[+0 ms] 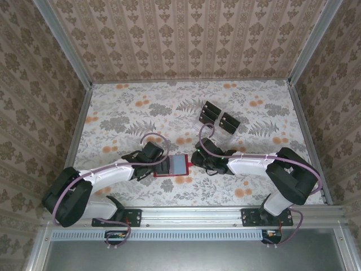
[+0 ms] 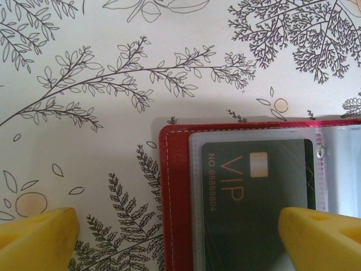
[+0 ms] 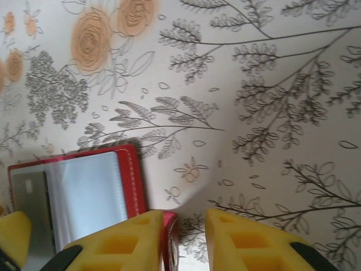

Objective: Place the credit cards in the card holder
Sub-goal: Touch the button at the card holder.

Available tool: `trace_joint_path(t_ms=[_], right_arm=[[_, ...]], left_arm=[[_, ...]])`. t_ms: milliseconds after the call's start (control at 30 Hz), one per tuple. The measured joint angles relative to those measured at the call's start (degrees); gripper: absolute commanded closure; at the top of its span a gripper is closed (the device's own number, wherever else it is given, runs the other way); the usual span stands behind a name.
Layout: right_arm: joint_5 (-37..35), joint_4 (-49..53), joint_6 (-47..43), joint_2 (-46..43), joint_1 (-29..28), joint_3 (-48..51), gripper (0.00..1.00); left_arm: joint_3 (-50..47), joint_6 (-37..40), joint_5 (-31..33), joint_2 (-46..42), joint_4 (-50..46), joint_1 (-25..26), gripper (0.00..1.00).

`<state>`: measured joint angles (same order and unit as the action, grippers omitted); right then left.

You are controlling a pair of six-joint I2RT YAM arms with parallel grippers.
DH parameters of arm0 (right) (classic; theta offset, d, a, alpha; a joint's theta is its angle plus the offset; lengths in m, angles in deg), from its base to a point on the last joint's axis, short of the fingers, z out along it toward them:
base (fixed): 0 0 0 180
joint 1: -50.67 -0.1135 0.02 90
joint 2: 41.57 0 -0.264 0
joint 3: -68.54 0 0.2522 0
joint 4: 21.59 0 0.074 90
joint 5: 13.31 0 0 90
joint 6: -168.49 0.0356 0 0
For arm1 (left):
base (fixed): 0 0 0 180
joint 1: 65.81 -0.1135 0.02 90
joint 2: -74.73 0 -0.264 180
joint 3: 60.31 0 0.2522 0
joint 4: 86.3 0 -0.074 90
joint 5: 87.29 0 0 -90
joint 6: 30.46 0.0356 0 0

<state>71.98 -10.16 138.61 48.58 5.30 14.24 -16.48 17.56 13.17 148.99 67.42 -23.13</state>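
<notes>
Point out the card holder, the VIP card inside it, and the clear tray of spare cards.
card holder (image 2: 176,197), left wrist view, red stitched left border.
VIP card (image 2: 254,186), left wrist view, card face under clear sleeve.
clear tray (image 1: 219,117), top external view, middle.

The floral table bears the open red wallet and clear tray.

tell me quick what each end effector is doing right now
Left end effector: open, straddling the left page of the flat red folding card holder, gripping nothing.
Right end effector: shut on the card holder's edge.
</notes>
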Motion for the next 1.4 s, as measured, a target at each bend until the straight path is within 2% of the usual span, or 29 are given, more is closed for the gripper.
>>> trace_joint_path(t_ms=[200,733,1133,1400], right_arm=[[-1.29,1.88,0.35,-0.72,0.5,2.49,0.74],[-0.85,4.02,-0.33,-0.52,0.55,1.27,0.76],[4.22,8.79,-5.22,-5.46,0.13,-6.25,0.76],[9.25,10.16,-8.31,-0.68,-1.68,-14.21,0.74]], left_arm=[[0.0,0.0,0.0,0.0,0.0,0.0,0.0],[0.0,0.0,0.04,0.0,0.0,0.0,0.0],[0.0,0.02,0.24,0.0,0.0,0.0,0.0],[0.0,0.24,0.28,0.0,-0.04,0.0,0.0]])
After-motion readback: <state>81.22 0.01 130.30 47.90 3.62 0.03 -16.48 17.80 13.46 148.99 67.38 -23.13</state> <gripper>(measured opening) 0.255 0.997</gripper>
